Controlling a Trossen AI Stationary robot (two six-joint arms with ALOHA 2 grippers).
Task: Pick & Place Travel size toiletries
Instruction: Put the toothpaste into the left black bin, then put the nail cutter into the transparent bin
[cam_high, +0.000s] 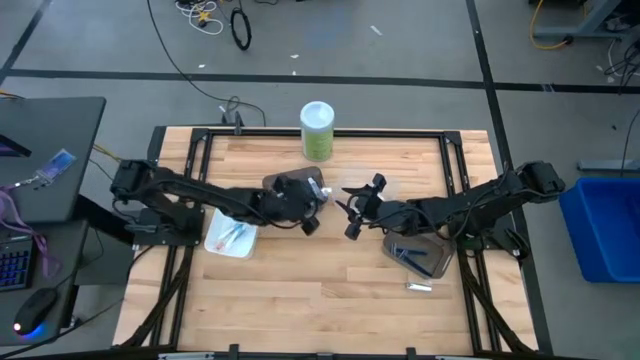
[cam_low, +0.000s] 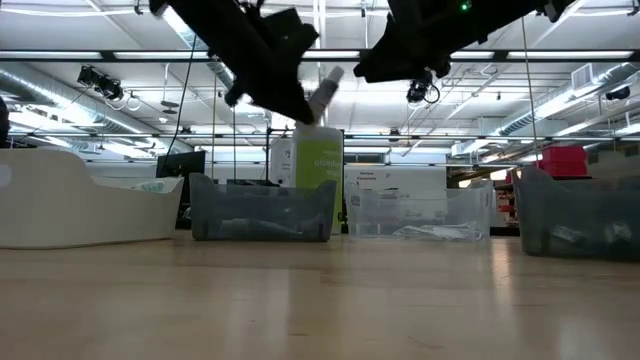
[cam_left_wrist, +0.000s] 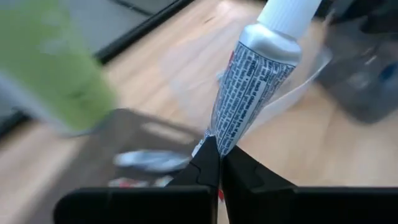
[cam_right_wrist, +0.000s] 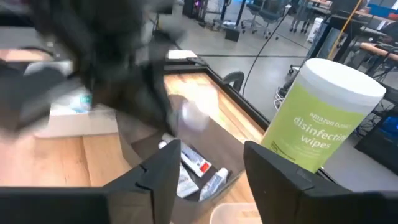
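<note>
My left gripper (cam_left_wrist: 219, 163) is shut on a small white tube (cam_left_wrist: 252, 81) with fine print and a white cap, high above the table's middle (cam_high: 305, 205). In the low view the tube (cam_low: 324, 95) hangs in the air in front of the green canister. Below it, a dark tray (cam_left_wrist: 140, 140) holds a silvery packet (cam_left_wrist: 146, 160). My right gripper (cam_right_wrist: 205, 171) is open and holds nothing. It hovers just right of the left one (cam_high: 358, 210), beside the dark tray (cam_right_wrist: 149, 149), where more small tubes (cam_right_wrist: 194, 167) lie. My left gripper pinches the tube between its two fingers by the flat crimped end (cam_left_wrist: 217, 142). The body and the cap (cam_left_wrist: 289, 12) stick out beyond the fingertips. The tube is lifted clear of the table and tilted, cap end upward (cam_low: 333, 76).
A tall green canister (cam_high: 318, 130) with a white lid stands at the far edge. A white tray (cam_high: 232, 238) lies under the left arm and a dark tray (cam_high: 420, 255) under the right arm. A small packet (cam_high: 418, 287) lies on the wood near it. A clear tray (cam_low: 420, 215) sits mid-table.
</note>
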